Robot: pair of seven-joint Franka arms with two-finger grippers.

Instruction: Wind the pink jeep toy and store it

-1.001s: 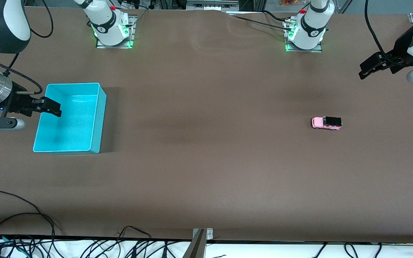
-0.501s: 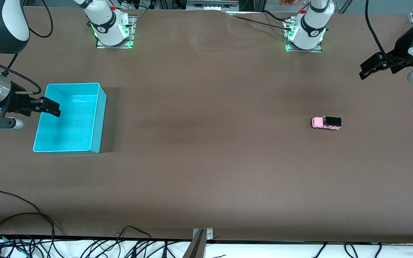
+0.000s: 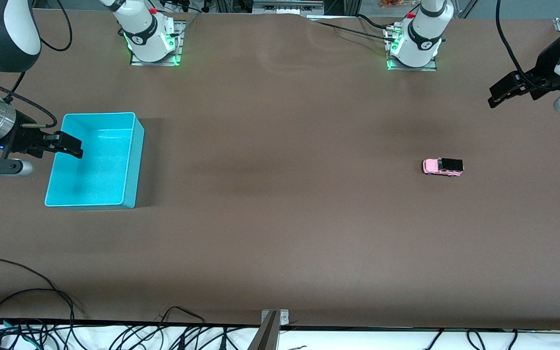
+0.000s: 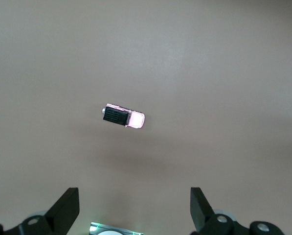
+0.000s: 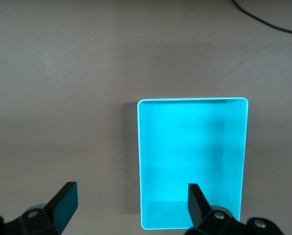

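Front view: small boxy pink jeep toy with black roof panel [image 3: 443,166] sits alone on brown table toward left arm's end | left gripper [image 3: 499,95] wide open, empty, aloft nearby; should descend squarely astride its sides | right gripper [image 3: 68,146] open, empty, waits over cyan plastic bin [image 3: 134,160].

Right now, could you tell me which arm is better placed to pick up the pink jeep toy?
Probably the left: the left gripper hangs open near the pink jeep toy, while the right gripper is over the cyan bin.
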